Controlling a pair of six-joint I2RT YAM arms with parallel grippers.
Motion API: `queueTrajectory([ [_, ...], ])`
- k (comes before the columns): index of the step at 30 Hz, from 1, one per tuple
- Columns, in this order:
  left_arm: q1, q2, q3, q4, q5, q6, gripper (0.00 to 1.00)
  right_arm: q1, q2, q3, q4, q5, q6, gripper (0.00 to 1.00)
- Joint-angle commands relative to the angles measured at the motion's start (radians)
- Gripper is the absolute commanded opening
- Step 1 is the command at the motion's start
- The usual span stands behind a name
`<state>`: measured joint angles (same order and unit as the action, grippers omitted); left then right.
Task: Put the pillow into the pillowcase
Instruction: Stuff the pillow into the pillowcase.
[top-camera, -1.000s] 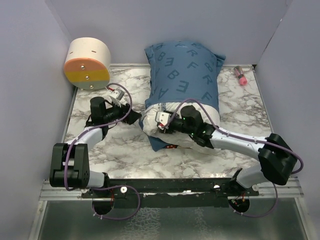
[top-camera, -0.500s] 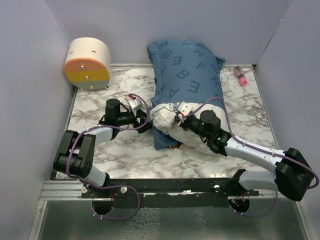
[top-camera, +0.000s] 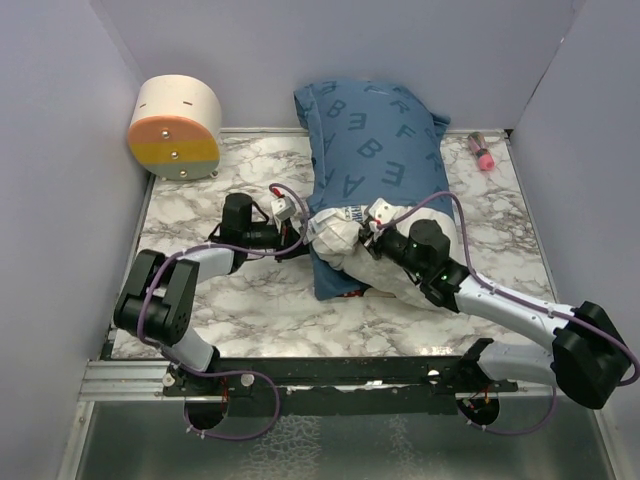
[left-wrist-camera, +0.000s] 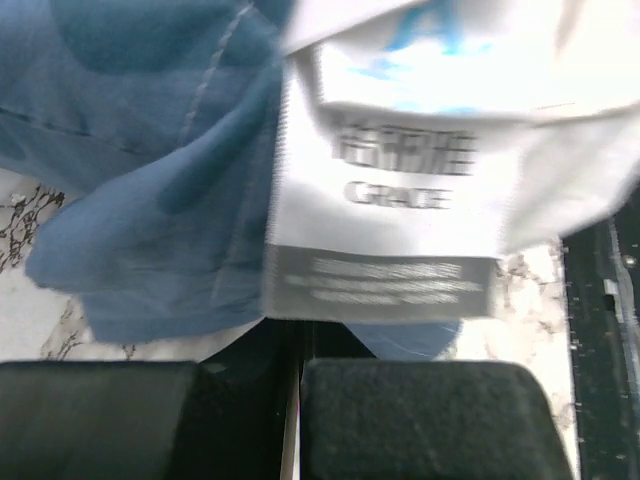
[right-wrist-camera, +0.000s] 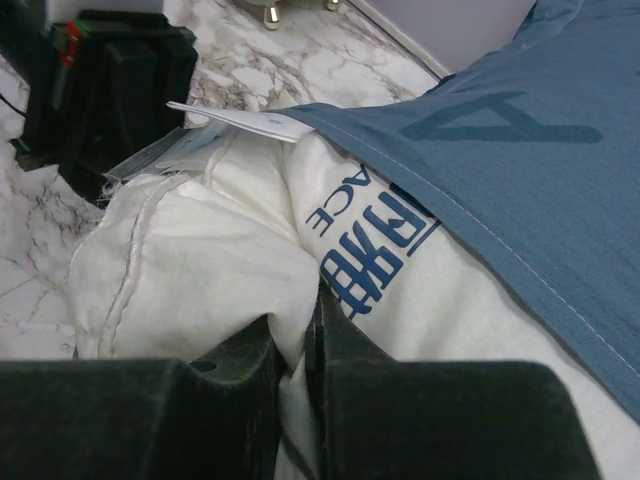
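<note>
- The pillow (top-camera: 343, 240) lies on the marbled table (top-camera: 230, 300). Most of it is inside the pillowcase (top-camera: 375, 135), and only its near end bulges out white from the opening.
- The right tool (right-wrist-camera: 300, 338) sits at that bare near end of the pillow. Its fingers are drawn almost together, and a fold of the white pillow cloth is pinched between them, just beside the blue print on the pillow.
- The pillowcase hem lies across the top of the pillow, just beyond the right tool.
- The left tool (left-wrist-camera: 298, 368) is at the pillow's near left corner. Its fingers are pressed together directly below a white sewn label (left-wrist-camera: 385, 230) and the blue hem. I cannot tell whether any cloth is caught between them.
- A round beige drum (top-camera: 177, 125) with an orange and yellow face stands well to the left of the pillow, at the back.
- A small pink-tipped thing (top-camera: 481, 150) lies off to the pillow's far right.
</note>
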<state>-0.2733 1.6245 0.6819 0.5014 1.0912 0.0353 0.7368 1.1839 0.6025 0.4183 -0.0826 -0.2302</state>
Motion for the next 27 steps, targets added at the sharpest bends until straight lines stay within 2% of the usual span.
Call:
queueTrajectory([
  [1,-0.006,-0.19,-0.019,-0.128,0.079,0.011,0.0,-0.061,0.008,0.011,-0.024,0.058,0.017,0.01],
  [4,-0.004,-0.37,-0.059,-0.221,0.028,0.013,0.0,-0.071,-0.018,0.017,-0.035,0.051,0.014,0.01],
  [5,-0.003,-0.421,-0.075,-0.242,-0.034,-0.009,0.16,-0.072,-0.028,0.017,-0.038,0.046,0.014,0.01],
  [6,0.0,-0.479,-0.1,-0.256,-0.108,-0.043,0.38,-0.074,-0.037,0.017,-0.04,0.042,0.014,0.01],
  [7,0.001,-0.534,-0.125,-0.253,-0.203,-0.09,0.53,-0.075,-0.045,0.018,-0.044,0.04,0.014,0.01],
  [8,0.004,-0.579,-0.15,-0.24,-0.251,-0.148,0.63,-0.077,-0.049,0.019,-0.049,0.039,0.014,0.01],
  [12,0.016,-0.644,-0.198,-0.204,-0.261,-0.398,0.79,-0.079,-0.061,0.016,-0.056,0.042,0.015,0.01],
  [14,0.012,-0.643,-0.25,-0.113,-0.254,-0.547,0.8,-0.079,-0.056,0.015,-0.056,0.042,0.018,0.01],
  [16,-0.018,-0.663,-0.291,-0.075,-0.323,-0.631,0.79,-0.08,-0.05,0.018,-0.053,0.041,0.022,0.01],
  [20,-0.119,-0.679,-0.314,-0.078,-0.489,-0.665,0.78,-0.08,-0.037,0.024,-0.049,0.041,0.031,0.01],
  [27,-0.255,-0.53,-0.284,-0.039,-0.666,-0.659,0.8,-0.079,-0.03,0.037,-0.056,0.039,0.046,0.01],
])
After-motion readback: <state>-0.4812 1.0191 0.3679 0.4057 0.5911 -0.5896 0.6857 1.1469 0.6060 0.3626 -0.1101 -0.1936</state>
